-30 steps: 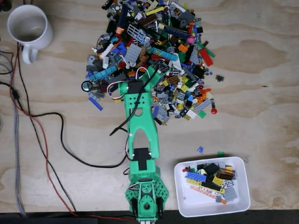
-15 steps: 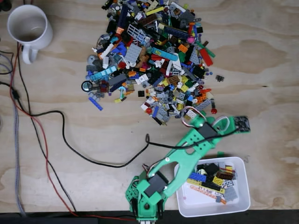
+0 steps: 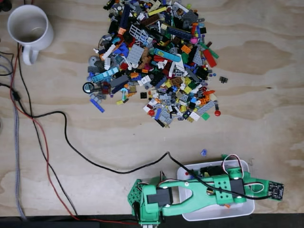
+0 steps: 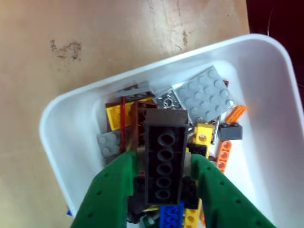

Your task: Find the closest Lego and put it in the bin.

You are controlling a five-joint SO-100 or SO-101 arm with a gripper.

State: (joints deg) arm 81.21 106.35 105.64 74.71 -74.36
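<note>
From where I sit, the pick and the carry look done and only the release is left. In the wrist view my tool point(image 4: 164, 171) is pinching a dark grey Lego brick point(image 4: 164, 159) between its two green fingers point(image 4: 111, 190), underside tubes facing the camera, and it hangs directly over the bin point(image 4: 71, 142), above the bricks already lying there: a light grey studded plate point(image 4: 204, 95), yellow pieces point(image 4: 116, 116), orange bits point(image 4: 235, 114) and a blue one point(image 4: 171, 213) at the bottom edge. I cannot tell whether the held brick touches that heap or hangs just above it. The fixed view agrees: the green arm point(image 3: 194, 194) lies across the bin point(image 3: 190, 216) at the near edge of the desk point(image 3: 266, 95), well apart from the big Lego pile point(image 3: 152, 61) further up (the white mug point(image 3: 28, 28) at the top left plays no part). A small blue piece point(image 3: 204, 152) sits loose on the desk just beside the bin. My judgement: spreading the fingers should drop the brick inside and finish this round; the walls are shallow, so a bounce off the heap is the risk I would watch.
</note>
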